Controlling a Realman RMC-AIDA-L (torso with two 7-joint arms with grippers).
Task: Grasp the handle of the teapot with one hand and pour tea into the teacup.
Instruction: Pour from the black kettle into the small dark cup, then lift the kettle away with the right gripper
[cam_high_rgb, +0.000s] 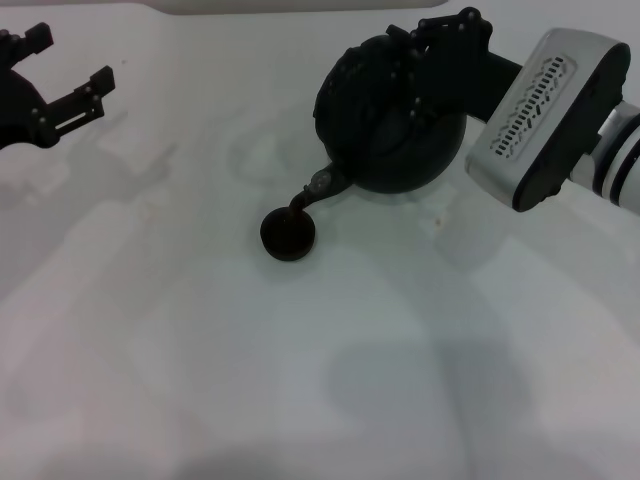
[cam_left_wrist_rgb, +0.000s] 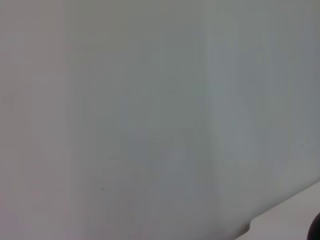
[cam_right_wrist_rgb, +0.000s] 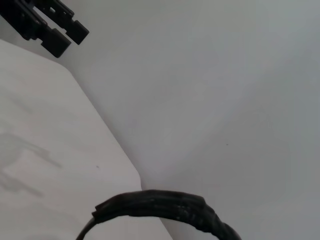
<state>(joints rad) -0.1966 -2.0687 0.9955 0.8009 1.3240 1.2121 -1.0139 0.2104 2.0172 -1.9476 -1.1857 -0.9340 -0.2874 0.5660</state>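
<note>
Tea appears to be pouring: the teapot, upper centre of the head view, is tipped with its spout over the teacup just below. Righting the pot remains. The right gripper is clamped on the handle. The left gripper, upper left, hangs spread and empty.

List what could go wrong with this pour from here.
1. The teacup is tiny and the tilted teapot has its spout right at the cup's rim, so a slight drift of the right gripper may send tea onto the table.
2. So small a cup could overflow quickly if the tilt goes on.
3. The spout might nudge the cup.

The left gripper is parked far left, open.
</note>
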